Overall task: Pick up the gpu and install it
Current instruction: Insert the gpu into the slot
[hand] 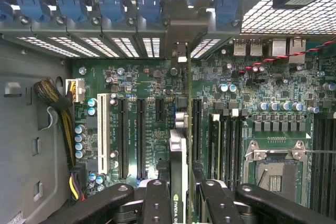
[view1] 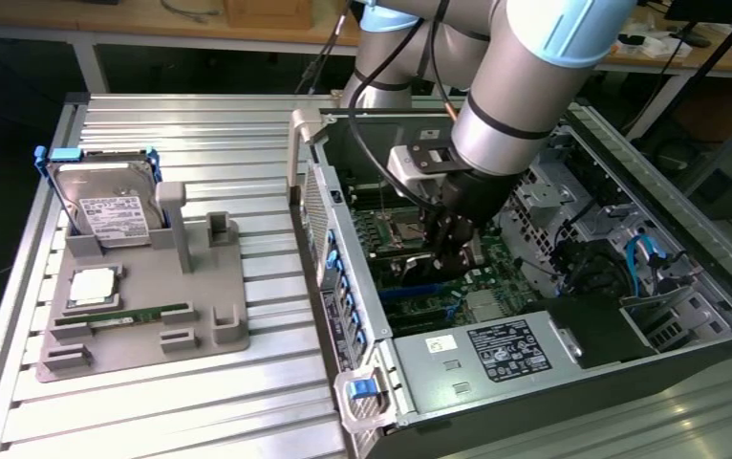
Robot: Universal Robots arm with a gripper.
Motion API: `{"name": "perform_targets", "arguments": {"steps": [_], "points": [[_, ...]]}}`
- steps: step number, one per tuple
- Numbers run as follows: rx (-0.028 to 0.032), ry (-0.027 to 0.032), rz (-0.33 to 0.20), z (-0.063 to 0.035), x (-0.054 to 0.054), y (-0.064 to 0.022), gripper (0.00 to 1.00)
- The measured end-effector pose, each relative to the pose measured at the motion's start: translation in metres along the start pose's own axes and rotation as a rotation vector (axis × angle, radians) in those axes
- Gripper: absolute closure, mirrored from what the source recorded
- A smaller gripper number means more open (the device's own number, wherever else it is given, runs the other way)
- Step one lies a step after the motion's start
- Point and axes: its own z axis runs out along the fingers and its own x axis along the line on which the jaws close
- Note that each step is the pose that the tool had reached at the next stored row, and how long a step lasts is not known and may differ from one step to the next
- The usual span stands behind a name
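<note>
The gripper (hand: pixel 179 184) is clamped on the gpu (hand: pixel 178 145), its fingers (hand: pixel 156 198) pressing either face of the card; the card stands on edge over the motherboard (hand: pixel 252 93) among the expansion slots, its far end toward the slotted rear wall of the open computer case (view1: pixel 672 363); at the exterior view's left, well apart, a hard drive (view1: pixel 109 206) and memory stick (view1: pixel 143 314) sit on a grey holder (view1: pixel 226 335).

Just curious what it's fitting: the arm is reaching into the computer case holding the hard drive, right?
Not quite: the gripper holds the gpu, seen edge-on in the wrist view. The hard drive stands in the grey holder outside the case.
</note>
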Motion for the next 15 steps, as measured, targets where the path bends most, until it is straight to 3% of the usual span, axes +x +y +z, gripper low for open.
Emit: {"name": "perform_targets", "arguments": {"steps": [15], "points": [[0.0001,-0.0001,0.000,0.0005,0.0012,0.0004,0.73]]}}
